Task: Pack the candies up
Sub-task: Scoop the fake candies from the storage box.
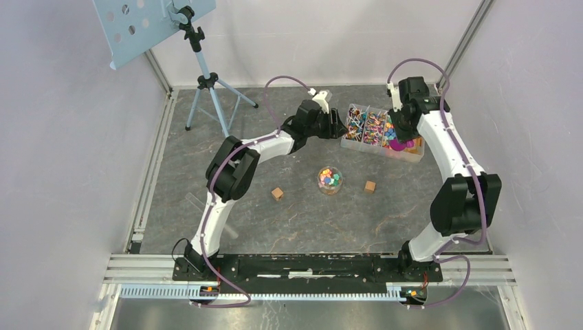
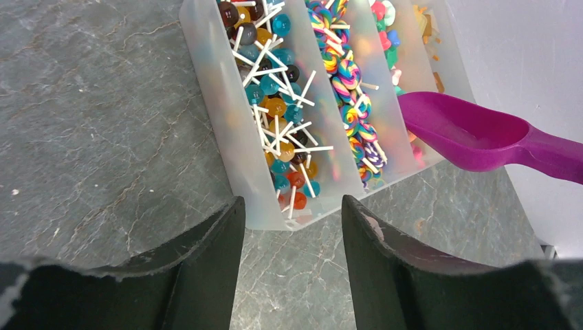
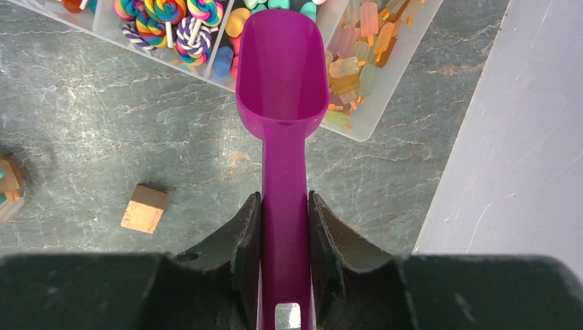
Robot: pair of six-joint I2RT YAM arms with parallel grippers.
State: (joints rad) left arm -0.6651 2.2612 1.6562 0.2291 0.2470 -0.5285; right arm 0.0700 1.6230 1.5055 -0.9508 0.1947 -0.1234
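Sitting toward the far right corner of the table (image 1: 295,220), the tray (image 2: 220,124) holds the candies (image 3: 357,41) dead ahead of the right jaws, clamped along the scoop (image 3: 282,69) whose bowl overhangs it; the left jaws gape empty at its left end.

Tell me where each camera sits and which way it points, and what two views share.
Top external: fixed above and behind the arms, looking down on the table; the left arm and right arm show, bases at the bottom.
Left wrist: on the left arm, looking down at the divided tray; the open left gripper frames the bottom.
Right wrist: on the right arm, looking down along the purple scoop; the right gripper clamps its handle.
Shared: both wrist views show the scoop and tray.
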